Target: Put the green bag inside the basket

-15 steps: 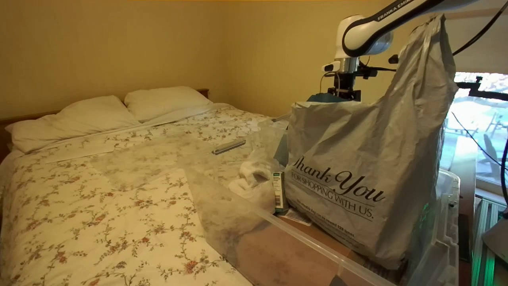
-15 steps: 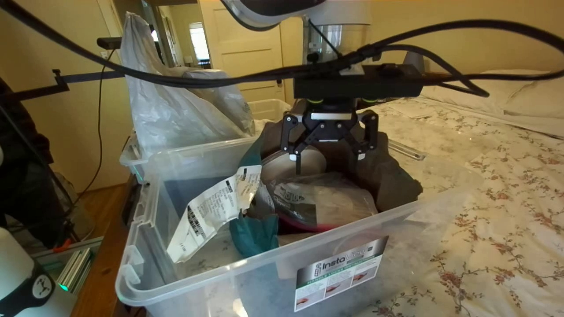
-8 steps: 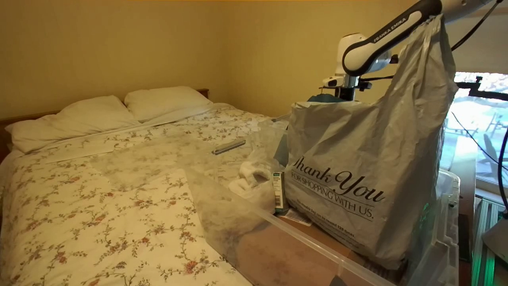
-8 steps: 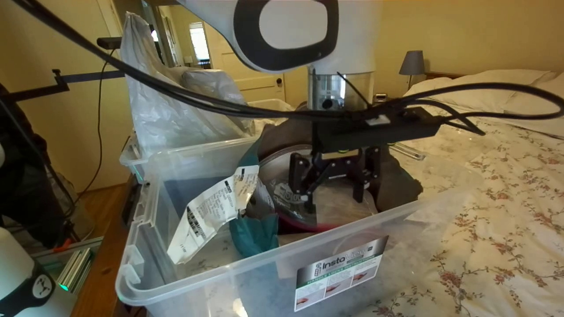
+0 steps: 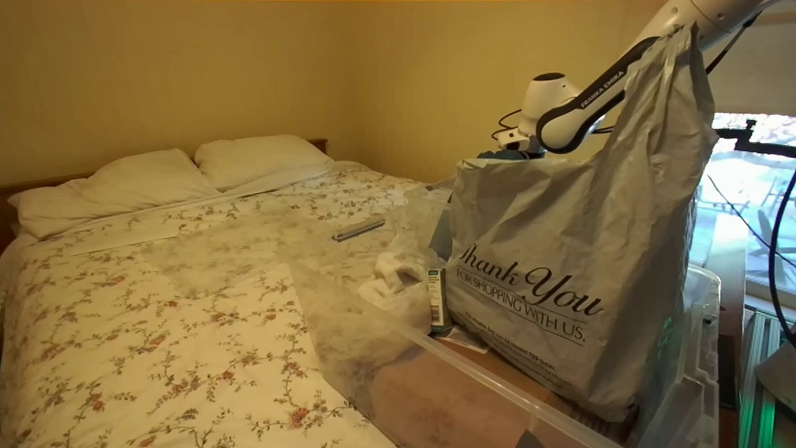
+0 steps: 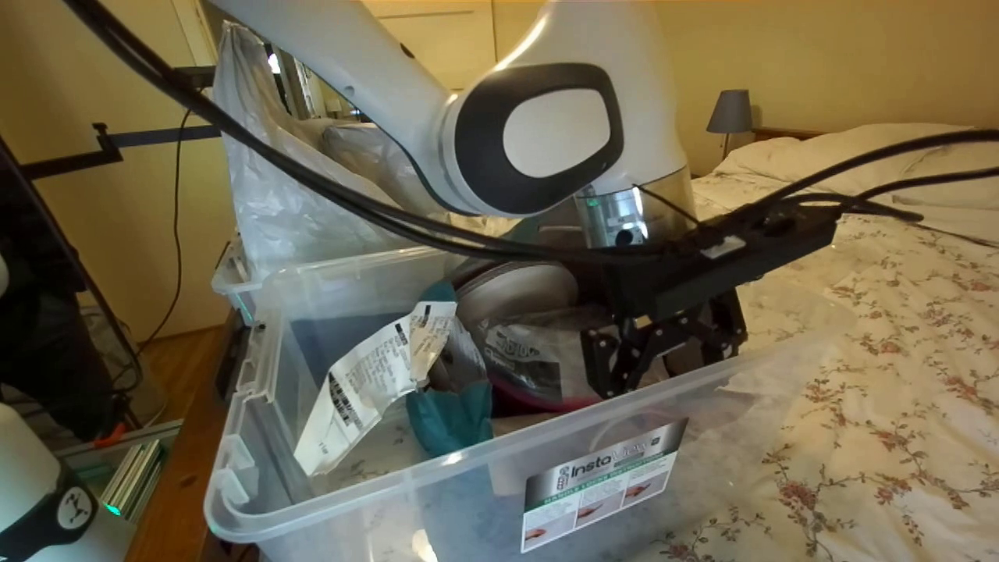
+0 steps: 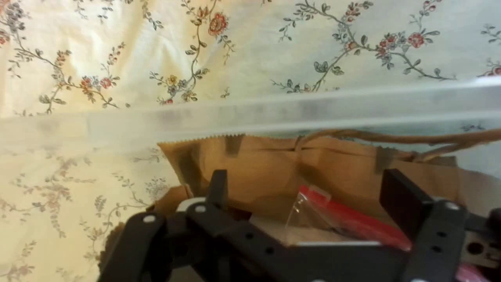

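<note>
The green bag is teal outside with brown paper inside. It stands open-mouthed inside a clear plastic bin, which fits the basket. A white receipt hangs at its mouth. A packaged item with a red edge lies inside the bag. Only a teal tip shows behind the grey bag in an exterior view. My gripper is open at the bag's bed-side part. In the wrist view my open gripper has the brown paper wall beyond its empty fingers. Contact with the bag cannot be told.
A grey "Thank You" bag stands in another clear bin with a white cloth. The bed lies beside the bins. The bin rim runs just past my fingers. Arm cables loop across the view.
My gripper has come down into the bag mouth, shifted towards the bed side and tilted. It stays open. The bag's upper teal edge has shifted and dipped slightly.
</note>
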Controlling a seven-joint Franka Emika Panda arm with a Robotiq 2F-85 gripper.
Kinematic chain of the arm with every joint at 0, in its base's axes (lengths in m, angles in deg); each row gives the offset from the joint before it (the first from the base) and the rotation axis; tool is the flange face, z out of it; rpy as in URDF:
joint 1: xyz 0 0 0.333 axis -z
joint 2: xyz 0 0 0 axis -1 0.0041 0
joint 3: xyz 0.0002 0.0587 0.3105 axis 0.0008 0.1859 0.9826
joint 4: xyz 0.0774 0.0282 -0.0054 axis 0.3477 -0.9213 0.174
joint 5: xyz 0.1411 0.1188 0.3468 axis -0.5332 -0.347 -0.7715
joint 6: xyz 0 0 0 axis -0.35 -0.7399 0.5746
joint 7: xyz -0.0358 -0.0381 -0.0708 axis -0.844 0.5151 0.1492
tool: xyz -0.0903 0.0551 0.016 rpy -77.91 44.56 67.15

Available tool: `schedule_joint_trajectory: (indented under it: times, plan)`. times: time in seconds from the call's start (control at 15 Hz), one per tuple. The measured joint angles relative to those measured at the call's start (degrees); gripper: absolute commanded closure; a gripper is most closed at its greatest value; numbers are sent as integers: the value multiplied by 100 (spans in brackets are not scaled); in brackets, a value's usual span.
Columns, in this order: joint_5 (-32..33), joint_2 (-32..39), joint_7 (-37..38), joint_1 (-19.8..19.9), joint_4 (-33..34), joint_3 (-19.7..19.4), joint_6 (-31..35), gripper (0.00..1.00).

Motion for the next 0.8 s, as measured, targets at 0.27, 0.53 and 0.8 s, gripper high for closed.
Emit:
schedule_joint_trajectory:
  times: [0.27, 0.53, 0.8]
  plan:
    - [69, 81, 255, 75, 9, -81, 165, 0]
    - [69, 81, 255, 77, 7, -47, 164, 26]
    - [747, 111, 1058, -104, 11, -232, 345, 54]
